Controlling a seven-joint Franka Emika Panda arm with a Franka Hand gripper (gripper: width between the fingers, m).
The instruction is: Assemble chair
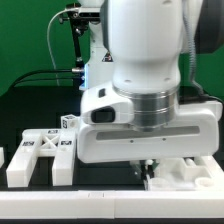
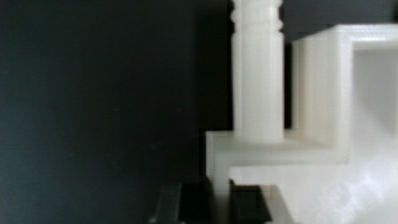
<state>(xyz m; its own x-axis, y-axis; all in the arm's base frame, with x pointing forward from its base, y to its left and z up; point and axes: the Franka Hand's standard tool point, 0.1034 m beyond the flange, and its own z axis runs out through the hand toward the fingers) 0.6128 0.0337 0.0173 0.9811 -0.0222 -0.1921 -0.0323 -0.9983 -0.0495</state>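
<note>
The black two-finger gripper (image 2: 228, 196) is closed tight; whether it pinches anything is unclear. The white ridged plastic rod (image 2: 260, 75) lies straight ahead of its tips, long axis pointing away.

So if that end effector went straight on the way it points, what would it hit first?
Most likely the white chair piece right ahead of the end effector, at the foot of the ridged peg. They look nearly touching, though depth is unclear.

No readable text or numbers; only black-and-white square tags (image 1: 66, 123) on white chair pieces (image 1: 32, 160).
</note>
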